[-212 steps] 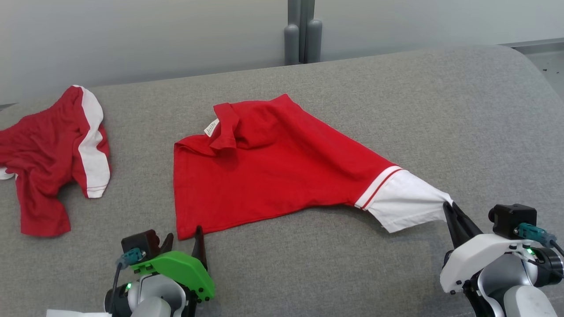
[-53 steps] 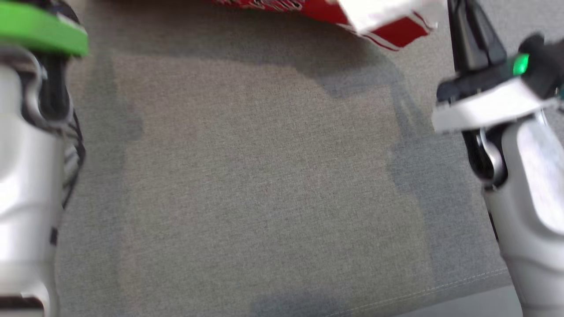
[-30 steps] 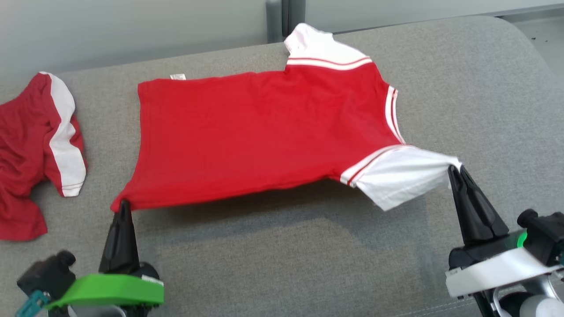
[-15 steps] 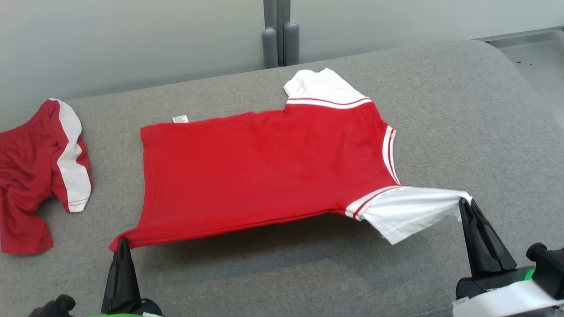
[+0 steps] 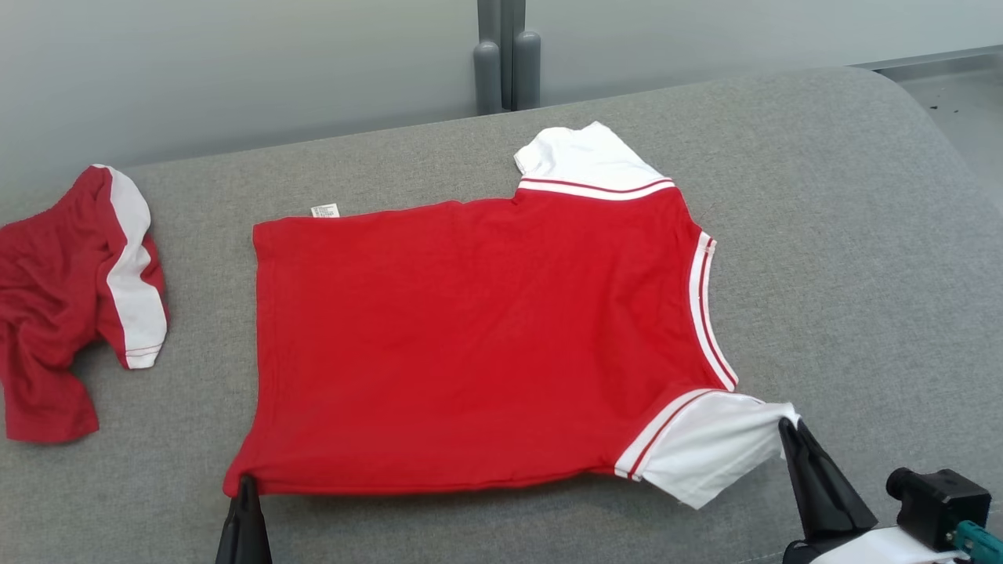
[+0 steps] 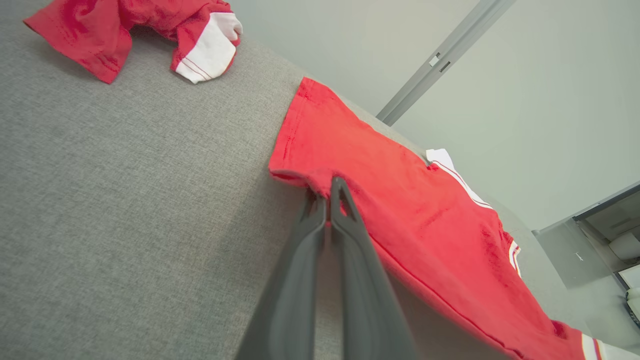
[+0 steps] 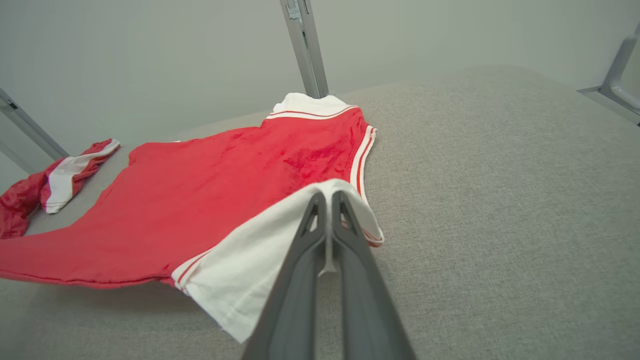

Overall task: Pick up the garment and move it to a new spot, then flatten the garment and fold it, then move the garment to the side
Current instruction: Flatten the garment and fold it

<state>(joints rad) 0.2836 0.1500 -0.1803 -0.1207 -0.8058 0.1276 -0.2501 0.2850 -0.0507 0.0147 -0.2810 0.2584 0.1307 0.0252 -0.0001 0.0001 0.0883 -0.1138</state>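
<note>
The left gripper (image 6: 332,187) has its two dark fingers pressed together on the hem corner (image 5: 235,479) of the red shirt (image 5: 470,337), a fold of red cloth nipped right at the tips. The right gripper (image 7: 325,197) is likewise closed, pinching the cuff edge of the white sleeve (image 5: 705,454) that lies nearest it. Holding these two points of the same near edge looks deliberate: with the grippers well apart, the cloth between them is drawn into a fairly straight line and raised a little off the grey padded surface (image 5: 862,235), with a band of shadow under it. Beyond the fingertips the body of the shirt lies spread and nearly smooth on the padding, running away from both grippers to its far edge, where a small label (image 5: 325,210) pokes out ahead of the left gripper and the other white sleeve (image 5: 584,160) lies flat ahead of the right one. That suggests the flattening step is nearly done and the folding has not begun. Off to the outer side of the left gripper, well apart from the shirt, a second red garment (image 5: 70,298) sits crumpled.
</note>
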